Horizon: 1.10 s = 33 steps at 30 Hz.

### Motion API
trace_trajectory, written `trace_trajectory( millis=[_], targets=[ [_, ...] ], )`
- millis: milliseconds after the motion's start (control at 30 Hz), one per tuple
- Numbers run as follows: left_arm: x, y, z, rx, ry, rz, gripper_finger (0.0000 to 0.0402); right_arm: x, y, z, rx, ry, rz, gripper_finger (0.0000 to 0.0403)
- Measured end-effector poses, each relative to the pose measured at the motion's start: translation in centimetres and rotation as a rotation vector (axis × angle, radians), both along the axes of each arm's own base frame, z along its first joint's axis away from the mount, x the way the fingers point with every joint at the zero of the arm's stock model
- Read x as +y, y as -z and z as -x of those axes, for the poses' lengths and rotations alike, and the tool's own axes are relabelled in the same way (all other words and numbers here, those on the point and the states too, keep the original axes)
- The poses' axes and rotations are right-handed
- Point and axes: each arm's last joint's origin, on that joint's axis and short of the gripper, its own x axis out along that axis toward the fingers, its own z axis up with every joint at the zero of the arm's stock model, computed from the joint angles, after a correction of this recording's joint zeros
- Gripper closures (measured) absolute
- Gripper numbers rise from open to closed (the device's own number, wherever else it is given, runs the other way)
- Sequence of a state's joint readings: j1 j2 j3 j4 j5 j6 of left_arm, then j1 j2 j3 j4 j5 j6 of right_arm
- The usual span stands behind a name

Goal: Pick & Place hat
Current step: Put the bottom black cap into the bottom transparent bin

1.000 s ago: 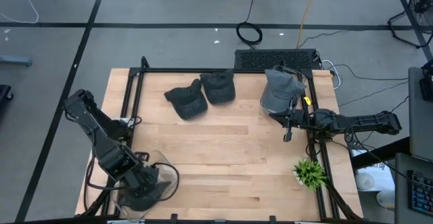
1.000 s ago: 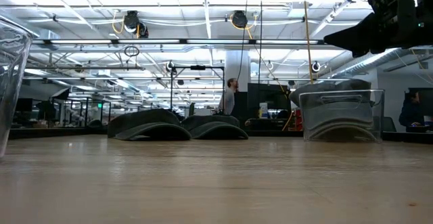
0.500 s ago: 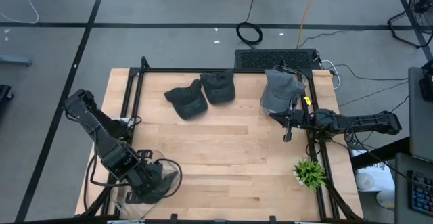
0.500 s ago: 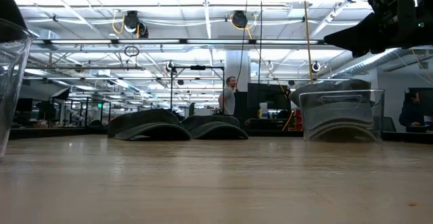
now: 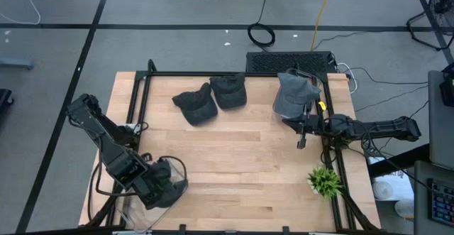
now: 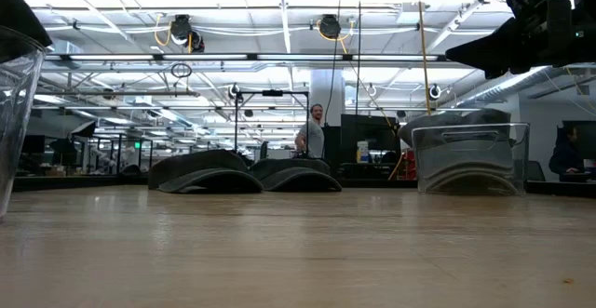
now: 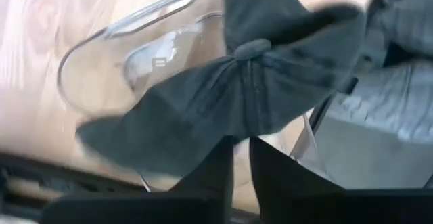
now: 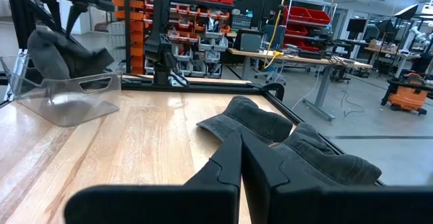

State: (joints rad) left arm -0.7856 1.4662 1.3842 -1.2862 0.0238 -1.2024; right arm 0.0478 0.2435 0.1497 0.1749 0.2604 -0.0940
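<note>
Hat point(image 7: 223, 95) sits right ahead of left gripper point(image 7: 241, 158) in the left wrist view, draped over rim of clear bin point(image 7: 122, 68) at table's near-left corner; brim-to-crown axis runs across the fingers. Fingertips stand just under the cloth w/ a narrow gap, apart, but whether they're gripping or letting go: can't tell. From above, left gripper point(image 5: 162, 185) hides part of hat and bin.

Farther off from bin: two dark hats point(image 5: 210, 99) lie side by side at far edge, untouched. Right gripper point(image 5: 301, 137) waits pressed together, far-right, beside second bin point(image 5: 292, 93) holding a grey hat.
</note>
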Motion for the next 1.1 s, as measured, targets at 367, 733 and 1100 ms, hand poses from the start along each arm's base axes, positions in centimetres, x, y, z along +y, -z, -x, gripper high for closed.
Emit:
trace_trajectory(
  millis=[367,733,1100],
  targets=[
    [-0.1,-0.6,0.6,-0.003,-0.009,0.047,0.024,0.0,0.0,0.0,0.0,0.0,0.0,0.0403],
    [2.2,-3.1,1.3,-0.302,-0.199,-0.051,0.0225,0.0,0.0,0.0,0.0,0.0,0.0,0.0403],
    [0.5,-1.3,-2.9,-0.341,0.017,0.004,0.0292,0.0,0.0,0.0,0.0,0.0,0.0,0.0403]
  ],
)
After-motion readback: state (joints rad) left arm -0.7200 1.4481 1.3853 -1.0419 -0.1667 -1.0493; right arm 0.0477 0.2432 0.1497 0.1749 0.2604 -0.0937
